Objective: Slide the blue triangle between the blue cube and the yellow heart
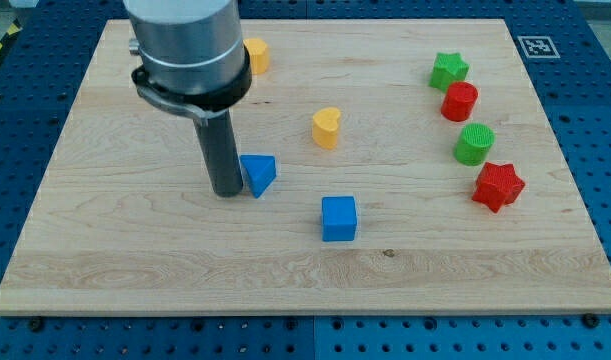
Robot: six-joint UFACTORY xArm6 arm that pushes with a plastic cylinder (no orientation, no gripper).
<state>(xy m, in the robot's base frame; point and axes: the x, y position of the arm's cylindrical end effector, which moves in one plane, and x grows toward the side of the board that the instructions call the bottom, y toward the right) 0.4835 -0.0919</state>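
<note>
My tip point(227, 192) holds nothing, touching blue triangle's point(258, 173) left side | pushing toward the view's right suits the gap between yellow heart point(326, 127) and blue cube point(338, 218).

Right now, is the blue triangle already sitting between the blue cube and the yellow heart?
No, the blue triangle sits off to the view's left of both the yellow heart and the blue cube, right beside my tip.

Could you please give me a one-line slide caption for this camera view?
My tip sits at the blue triangle's left, with yellow heart and blue cube to its right.
</note>
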